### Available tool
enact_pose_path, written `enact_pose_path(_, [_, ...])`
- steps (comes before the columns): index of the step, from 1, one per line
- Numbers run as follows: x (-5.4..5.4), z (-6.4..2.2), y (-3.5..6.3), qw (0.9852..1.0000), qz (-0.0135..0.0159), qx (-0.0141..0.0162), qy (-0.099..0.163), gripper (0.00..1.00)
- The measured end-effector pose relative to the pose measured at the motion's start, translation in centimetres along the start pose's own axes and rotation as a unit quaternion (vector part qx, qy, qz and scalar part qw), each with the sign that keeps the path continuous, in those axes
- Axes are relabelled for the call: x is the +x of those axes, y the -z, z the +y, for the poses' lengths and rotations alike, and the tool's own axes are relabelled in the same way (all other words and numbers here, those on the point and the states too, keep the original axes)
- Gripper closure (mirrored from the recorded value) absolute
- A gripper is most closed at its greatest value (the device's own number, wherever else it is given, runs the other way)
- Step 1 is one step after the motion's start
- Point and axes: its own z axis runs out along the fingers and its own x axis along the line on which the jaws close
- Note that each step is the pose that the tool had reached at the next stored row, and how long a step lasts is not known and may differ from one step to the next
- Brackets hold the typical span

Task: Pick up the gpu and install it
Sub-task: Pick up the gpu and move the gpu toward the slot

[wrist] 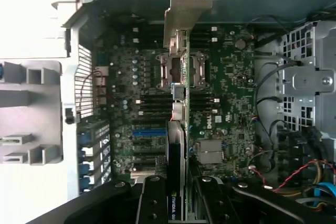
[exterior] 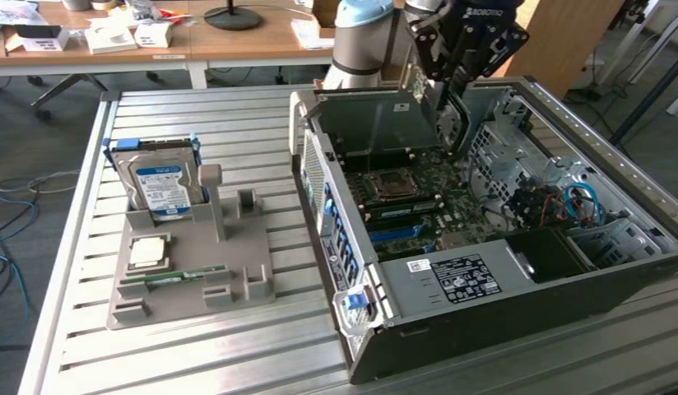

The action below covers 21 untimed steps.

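- One black two-finger gripper (wrist: 176, 198), clamped on thin dark rectangular gpu card (wrist: 177, 129), held edge-on.
- One open grey metal computer case (exterior: 503, 337), green motherboard (wrist: 231, 77) lying beneath card.

Hard drive (exterior: 164, 185) upright in holder (exterior: 202, 247) — memory stick (exterior: 174, 277) flat.

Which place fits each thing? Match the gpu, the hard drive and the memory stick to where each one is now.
Things:
1. gpu
2. hard drive
3. memory stick

Places:
A. lying flat on the grey holder
B. held in the claw over the open case
C. standing upright in the grey holder

Pairs: 1-B, 2-C, 3-A
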Motion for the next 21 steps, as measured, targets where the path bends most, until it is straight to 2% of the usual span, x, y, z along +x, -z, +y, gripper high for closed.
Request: enact_pose_path(21, [-4.9, 0.25, -0.12, 1.0, 0.0, 0.0, 0.0, 0.74])
